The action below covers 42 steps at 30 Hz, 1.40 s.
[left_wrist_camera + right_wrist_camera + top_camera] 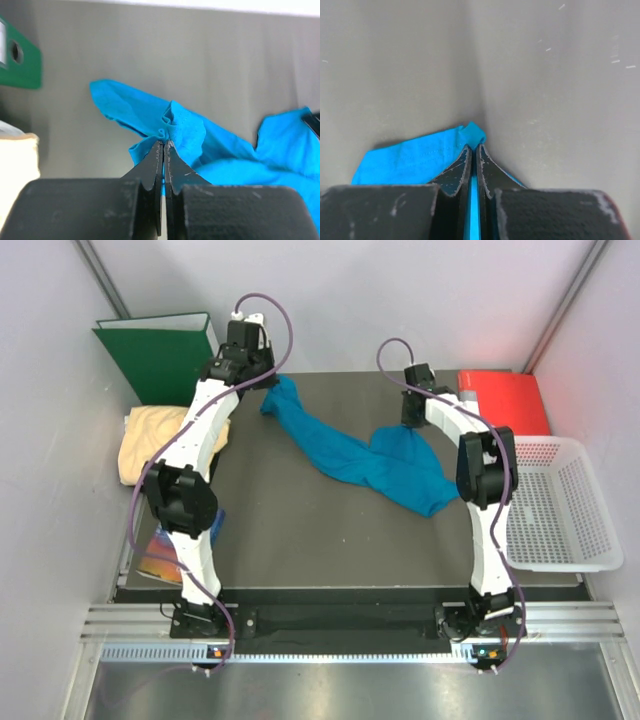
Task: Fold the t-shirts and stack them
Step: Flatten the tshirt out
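Note:
The teal-blue t-shirt point(350, 455) lies bunched in a twisted band across the back of the dark mat point(300, 530). My left gripper point(268, 382) is shut on its left end; in the left wrist view the gripper point(164, 143) pinches a puckered fold of the shirt point(200, 137). My right gripper point(410, 422) is shut on the shirt's right part; in the right wrist view the gripper point(474, 147) holds a hemmed edge of the shirt point(415, 157), with cloth showing between the fingers. The pale yellow-orange t-shirt point(150, 440) lies folded at the left edge, partly under my left arm.
A green binder point(160, 350) stands at the back left. A red folder point(505, 400) lies at the back right. A white mesh basket point(560, 505) sits at the right. A colourful booklet point(160, 550) lies by the left arm's base. Grey walls enclose the cell.

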Each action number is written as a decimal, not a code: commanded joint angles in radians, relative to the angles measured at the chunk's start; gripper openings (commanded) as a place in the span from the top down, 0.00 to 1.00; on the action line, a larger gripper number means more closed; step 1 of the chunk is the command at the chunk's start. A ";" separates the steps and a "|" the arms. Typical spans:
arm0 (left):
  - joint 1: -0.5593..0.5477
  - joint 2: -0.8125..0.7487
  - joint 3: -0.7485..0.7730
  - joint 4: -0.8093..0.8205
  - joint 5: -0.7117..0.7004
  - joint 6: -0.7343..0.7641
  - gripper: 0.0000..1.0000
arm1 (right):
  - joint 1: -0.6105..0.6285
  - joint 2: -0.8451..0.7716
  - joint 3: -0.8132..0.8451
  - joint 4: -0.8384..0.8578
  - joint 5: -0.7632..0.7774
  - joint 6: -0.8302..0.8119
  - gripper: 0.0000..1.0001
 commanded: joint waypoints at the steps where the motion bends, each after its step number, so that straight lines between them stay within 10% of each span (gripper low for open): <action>1: 0.000 -0.018 0.107 0.012 -0.104 0.014 1.00 | 0.006 -0.251 0.058 0.074 0.081 -0.041 1.00; 10: 0.000 -0.309 -0.297 0.037 -0.224 -0.039 1.00 | 0.006 -0.676 -0.244 0.059 0.075 -0.002 1.00; 20: 0.000 -0.442 -0.702 -0.336 -0.203 -0.265 1.00 | -0.001 -0.830 -0.597 -0.231 -0.040 0.078 1.00; 21: 0.000 -0.426 -0.702 -0.359 -0.176 -0.274 0.50 | 0.000 -0.822 -0.634 -0.231 -0.057 0.076 1.00; 24: -0.014 -0.394 -0.685 -0.362 -0.185 -0.239 0.01 | -0.001 -0.778 -0.649 -0.247 -0.095 0.064 1.00; 42: -0.001 0.261 -0.105 -0.169 -0.127 -0.133 0.04 | -0.006 -0.598 -0.533 -0.167 -0.117 0.044 1.00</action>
